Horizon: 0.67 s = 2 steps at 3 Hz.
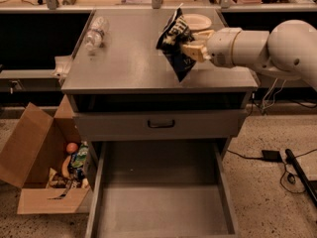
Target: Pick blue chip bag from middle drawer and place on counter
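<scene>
The blue chip bag (pixel 174 42) hangs upright over the right half of the grey counter (pixel 124 63), its lower tip close to the surface. My gripper (pixel 191 49) reaches in from the right and is shut on the bag's right side. The middle drawer (pixel 161 197) stands pulled out at the bottom of the cabinet, and its floor is bare.
A clear plastic bottle (pixel 95 32) lies at the counter's back left. A pale bowl (pixel 198 21) sits at the back right, just behind the bag. A closed drawer front with a black handle (pixel 161 124) is above the open drawer. An open cardboard box (pixel 44 172) stands on the floor at left, and cables (pixel 290 170) lie at right.
</scene>
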Each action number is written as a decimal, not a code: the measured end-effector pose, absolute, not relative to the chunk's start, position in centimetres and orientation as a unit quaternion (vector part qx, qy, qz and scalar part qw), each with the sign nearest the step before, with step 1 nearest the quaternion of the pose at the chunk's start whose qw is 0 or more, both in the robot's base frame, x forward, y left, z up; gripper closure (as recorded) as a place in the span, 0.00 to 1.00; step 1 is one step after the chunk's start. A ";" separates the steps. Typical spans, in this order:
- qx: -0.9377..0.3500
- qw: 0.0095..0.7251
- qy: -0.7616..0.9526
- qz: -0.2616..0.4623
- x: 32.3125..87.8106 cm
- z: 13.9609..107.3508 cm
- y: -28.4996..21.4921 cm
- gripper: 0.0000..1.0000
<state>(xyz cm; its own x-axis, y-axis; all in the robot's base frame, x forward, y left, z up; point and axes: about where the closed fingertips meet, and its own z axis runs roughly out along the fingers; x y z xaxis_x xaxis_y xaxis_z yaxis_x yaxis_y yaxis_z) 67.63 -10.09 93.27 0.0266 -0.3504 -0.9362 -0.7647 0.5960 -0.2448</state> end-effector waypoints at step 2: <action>-0.301 0.569 0.739 0.200 73.6 91.0 -14.3 0.84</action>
<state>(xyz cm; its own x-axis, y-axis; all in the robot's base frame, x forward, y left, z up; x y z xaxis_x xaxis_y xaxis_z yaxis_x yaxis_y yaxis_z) 73.60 -14.28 91.00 -0.1712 -0.2169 -0.9611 -0.6731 0.7381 -0.0467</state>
